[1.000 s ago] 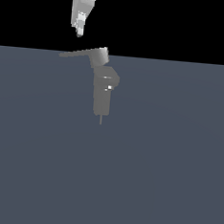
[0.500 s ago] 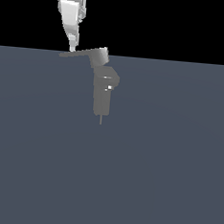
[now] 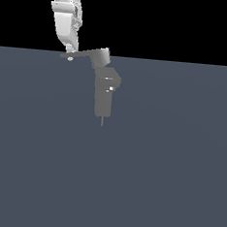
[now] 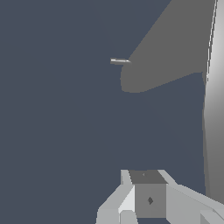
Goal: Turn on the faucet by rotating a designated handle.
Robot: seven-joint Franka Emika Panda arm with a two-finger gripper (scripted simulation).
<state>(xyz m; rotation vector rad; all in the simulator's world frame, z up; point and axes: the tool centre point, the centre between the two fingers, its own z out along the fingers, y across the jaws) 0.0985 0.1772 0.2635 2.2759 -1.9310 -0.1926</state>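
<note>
In the exterior view the grey faucet (image 3: 105, 95) stands upright, with a thin pin (image 3: 102, 121) at its lower tip and a block (image 3: 102, 57) on top. The thin flat handle (image 3: 80, 55) runs from the block toward the exterior view's left and tapers to a point. My white gripper (image 3: 70, 54) comes down from above, fingers together, at the handle's tapered end; a bit of fingertip shows just below the lever. In the wrist view the gripper (image 4: 146, 177) sits beside the handle (image 4: 214, 113), with the faucet column (image 4: 170, 52) and its pin (image 4: 119, 61) beyond.
A flat dark blue-grey floor (image 3: 128, 185) spreads under the faucet in the exterior view. A black background lies above the horizon line. Nothing else stands near the faucet.
My gripper has come down and toward the exterior view's left, from above the handle to its tapered end. The handle has hardly moved.
</note>
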